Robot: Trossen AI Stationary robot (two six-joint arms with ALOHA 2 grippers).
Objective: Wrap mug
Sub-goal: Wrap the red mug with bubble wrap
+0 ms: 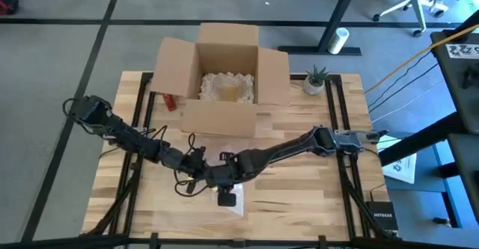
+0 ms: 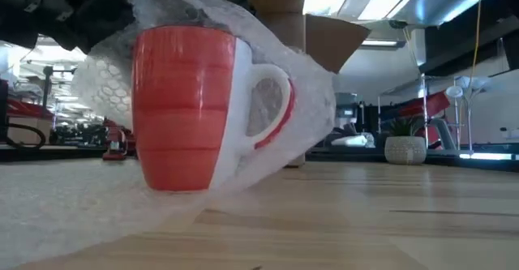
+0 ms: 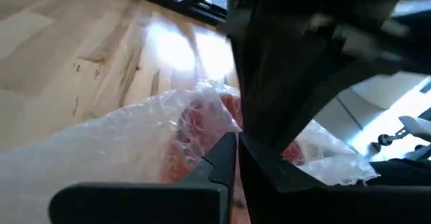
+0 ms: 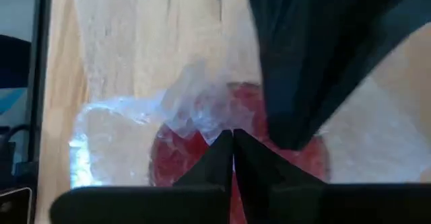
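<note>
Note the red mug point(image 2: 182, 108) standing upright near the table's point(image 1: 314, 204) front edge, bubble wrap point(image 2: 280, 51) draped over it. Both the left gripper point(image 3: 236, 146) and right gripper point(image 4: 233, 140) show fingers together, apparently pinching the wrap to keep it taut. Beyond stands the open cardboard box point(image 1: 224, 73).

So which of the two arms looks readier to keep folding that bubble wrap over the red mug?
Probably the right. Both grippers, left and right, sit closed over the mug, but the right one's view shows a loose bubble wrap flap just ahead of it.
</note>
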